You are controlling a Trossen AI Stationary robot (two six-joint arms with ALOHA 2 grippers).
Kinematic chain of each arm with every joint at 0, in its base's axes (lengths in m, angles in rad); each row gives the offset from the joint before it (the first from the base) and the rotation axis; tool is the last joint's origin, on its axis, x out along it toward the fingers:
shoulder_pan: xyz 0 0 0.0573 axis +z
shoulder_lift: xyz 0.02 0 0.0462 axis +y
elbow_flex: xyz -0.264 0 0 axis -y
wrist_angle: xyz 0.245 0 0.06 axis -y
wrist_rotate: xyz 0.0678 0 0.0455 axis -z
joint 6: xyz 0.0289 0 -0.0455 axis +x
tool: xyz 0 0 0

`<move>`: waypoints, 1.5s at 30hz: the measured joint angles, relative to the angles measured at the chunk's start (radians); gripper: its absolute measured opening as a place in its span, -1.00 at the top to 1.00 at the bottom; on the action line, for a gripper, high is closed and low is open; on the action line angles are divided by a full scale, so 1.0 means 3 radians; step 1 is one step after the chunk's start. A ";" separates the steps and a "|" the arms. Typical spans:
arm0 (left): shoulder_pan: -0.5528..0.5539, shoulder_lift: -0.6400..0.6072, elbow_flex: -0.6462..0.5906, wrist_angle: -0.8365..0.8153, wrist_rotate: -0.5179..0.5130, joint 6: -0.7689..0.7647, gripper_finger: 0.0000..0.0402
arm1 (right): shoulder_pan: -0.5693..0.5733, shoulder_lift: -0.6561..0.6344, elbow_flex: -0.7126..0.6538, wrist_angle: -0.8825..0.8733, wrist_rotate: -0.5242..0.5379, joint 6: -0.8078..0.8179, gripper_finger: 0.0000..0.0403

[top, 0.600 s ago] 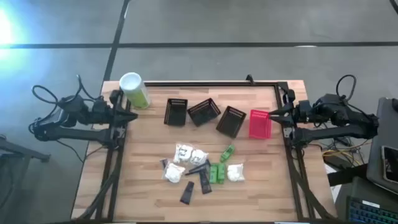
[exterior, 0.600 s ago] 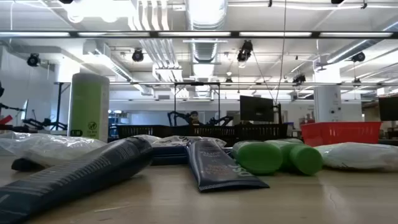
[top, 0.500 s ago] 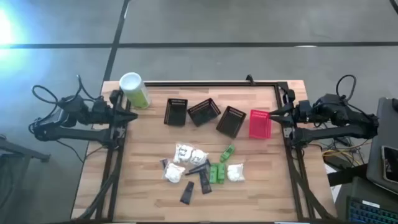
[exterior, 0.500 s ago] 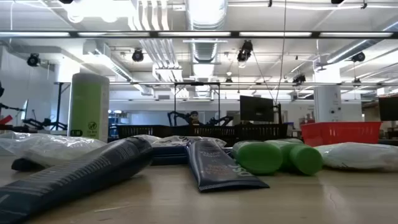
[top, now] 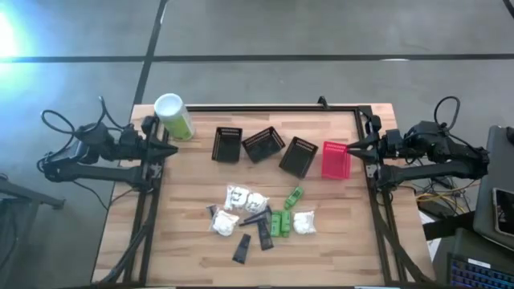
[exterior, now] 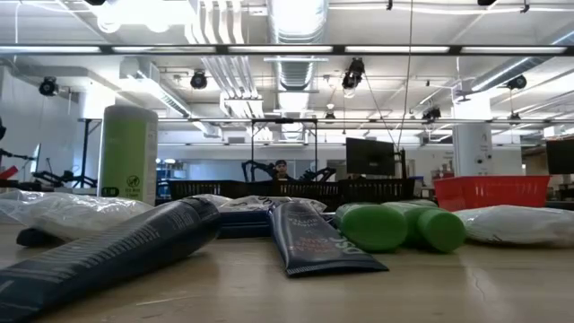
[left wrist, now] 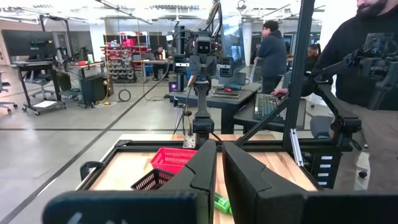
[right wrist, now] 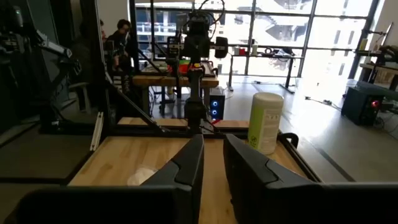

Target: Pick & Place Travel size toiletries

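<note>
The travel size toiletries lie in a loose cluster on the wooden table's near middle. It holds white crinkly packets (top: 238, 197) (exterior: 54, 211), bright green tubes (top: 279, 223) (exterior: 377, 226) and dark slim tubes (top: 241, 249) (exterior: 314, 238), all flat on the tabletop. My left gripper (top: 171, 150) (left wrist: 219, 146) hovers at the table's left edge, level and pointing right, shut on nothing. My right gripper (top: 347, 148) (right wrist: 212, 140) hovers at the right edge next to the red basket, level and pointing left, slightly open and empty. Both stand well away from the cluster.
Three black slotted baskets (top: 227, 144) (top: 263, 144) (top: 299, 156) and a red one (top: 336, 160) stand in a row across the table's far half. A tall pale-green canister with a white lid (top: 173, 116) stands at the far left corner. People (left wrist: 373, 62) stand beyond the table's right side.
</note>
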 joint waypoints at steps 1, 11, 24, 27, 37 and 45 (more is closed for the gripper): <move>0.0000 0.0000 0.0000 0.0000 -0.0001 -0.0001 0.83 | 0.0000 0.0000 0.0000 0.0001 0.0001 0.0000 0.67; 0.0000 0.0000 0.0000 0.0000 0.0000 0.0000 0.83 | 0.0000 0.0000 0.0000 0.0001 0.0001 0.0000 0.52; 0.0001 0.0000 0.0000 0.0000 -0.0001 -0.0001 0.83 | 0.0000 0.0098 -0.0030 0.0701 -0.0005 0.0495 0.39; 0.0000 0.0000 0.0000 -0.0004 -0.0007 0.0182 0.83 | -0.0001 0.0178 -0.0037 0.1097 0.0019 0.1241 0.36; 0.0000 0.0001 0.0000 0.0101 -0.0175 0.1060 0.83 | -0.0001 0.0589 -0.0038 0.1689 0.0013 0.2298 0.25; -0.0002 0.0123 -0.0003 0.0795 0.0634 -0.0064 0.83 | 0.0002 0.1203 -0.0018 0.1788 -0.0599 0.2663 0.18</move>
